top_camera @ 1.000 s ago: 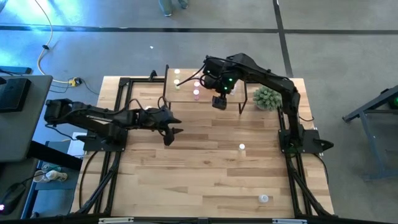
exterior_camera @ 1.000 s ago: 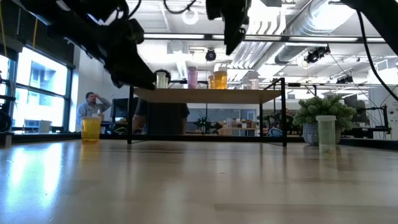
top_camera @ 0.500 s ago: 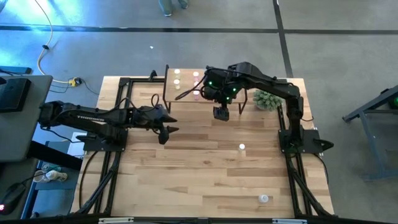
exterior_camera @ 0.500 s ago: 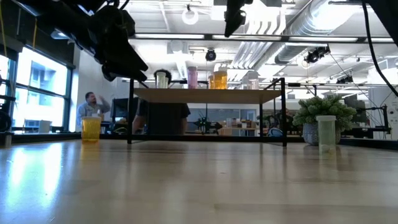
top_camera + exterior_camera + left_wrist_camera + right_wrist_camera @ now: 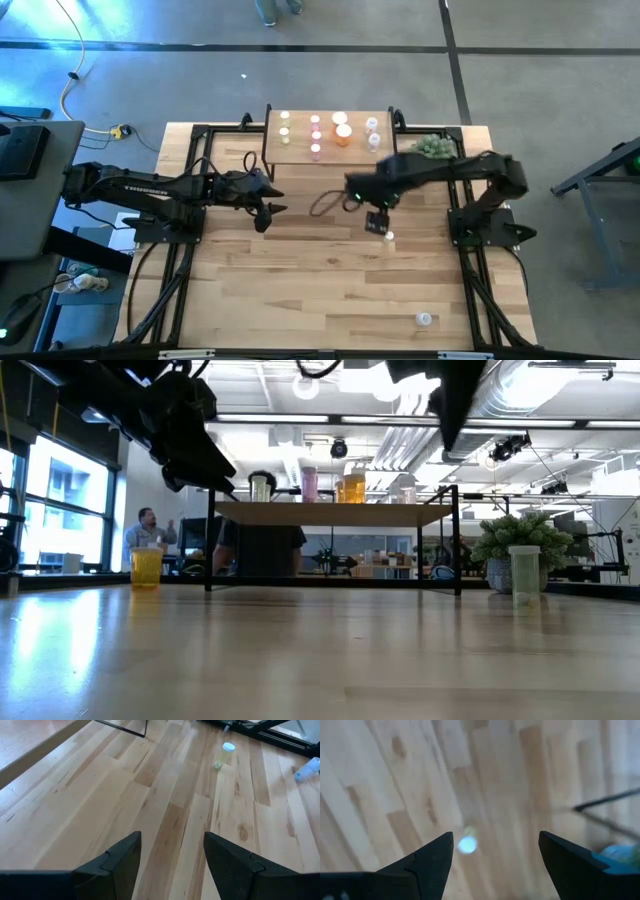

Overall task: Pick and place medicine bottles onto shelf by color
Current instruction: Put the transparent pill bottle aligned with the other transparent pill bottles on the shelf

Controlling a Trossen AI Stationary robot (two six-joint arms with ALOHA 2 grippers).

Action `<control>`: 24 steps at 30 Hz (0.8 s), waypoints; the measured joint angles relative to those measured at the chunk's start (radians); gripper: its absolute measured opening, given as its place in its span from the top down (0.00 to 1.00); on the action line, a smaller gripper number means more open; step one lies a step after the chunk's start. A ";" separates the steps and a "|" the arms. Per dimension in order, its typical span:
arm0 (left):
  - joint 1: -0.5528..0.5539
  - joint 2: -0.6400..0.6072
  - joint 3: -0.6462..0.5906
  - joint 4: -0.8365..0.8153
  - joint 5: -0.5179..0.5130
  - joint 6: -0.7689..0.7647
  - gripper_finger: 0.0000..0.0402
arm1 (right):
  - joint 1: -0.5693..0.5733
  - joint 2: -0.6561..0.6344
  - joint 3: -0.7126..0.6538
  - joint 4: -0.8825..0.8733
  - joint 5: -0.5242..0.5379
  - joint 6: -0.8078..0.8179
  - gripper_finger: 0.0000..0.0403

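The shelf [image 5: 300, 152] stands at the table's far edge on thin black legs. Several white-capped medicine bottles stand on it: yellowish [image 5: 285, 118], pink [image 5: 315, 122], orange [image 5: 342, 130] and clear [image 5: 372, 125]. A pale bottle [image 5: 388, 237] stands upright on the table right of centre, and another [image 5: 425, 319] stands near the front edge. My right gripper [image 5: 376, 224] hovers open, pointing down, well above the pale bottle [image 5: 467, 845] and a little to its side. My left gripper [image 5: 268, 213] hangs open over the table's left half with nothing between its fingers [image 5: 125, 857].
A small green plant [image 5: 432, 148] stands at the shelf's right end. In the low view a yellow bottle [image 5: 146, 567] stands far left and a pale one [image 5: 524, 573] at the right. A person shows in the room behind. Bare wood lies between the arms.
My right gripper has swung from over the shelf toward the table's near edge and right, sinking, and now hangs over the pale bottle right of centre. It has stayed open. My left gripper has drawn back a little toward the left and risen slightly.
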State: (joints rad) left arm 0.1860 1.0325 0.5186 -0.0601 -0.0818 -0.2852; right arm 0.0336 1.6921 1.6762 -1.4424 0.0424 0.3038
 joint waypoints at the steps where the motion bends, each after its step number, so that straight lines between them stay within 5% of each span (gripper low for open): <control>1: 0.000 0.000 0.000 0.000 0.000 0.000 0.49 | 0.020 -0.030 -0.041 0.021 0.000 0.038 0.30; 13: 0.000 0.000 0.000 0.000 0.000 0.000 0.49 | 0.371 -0.336 -0.489 0.280 0.060 0.592 0.30; 24: 0.000 0.000 0.000 0.003 -0.002 0.000 0.49 | 0.722 -0.362 -0.651 0.482 0.137 0.973 0.30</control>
State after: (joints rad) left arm 0.1864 1.0328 0.5186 -0.0566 -0.0836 -0.2852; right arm 0.7552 1.3296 1.0249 -0.9602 0.1799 1.2770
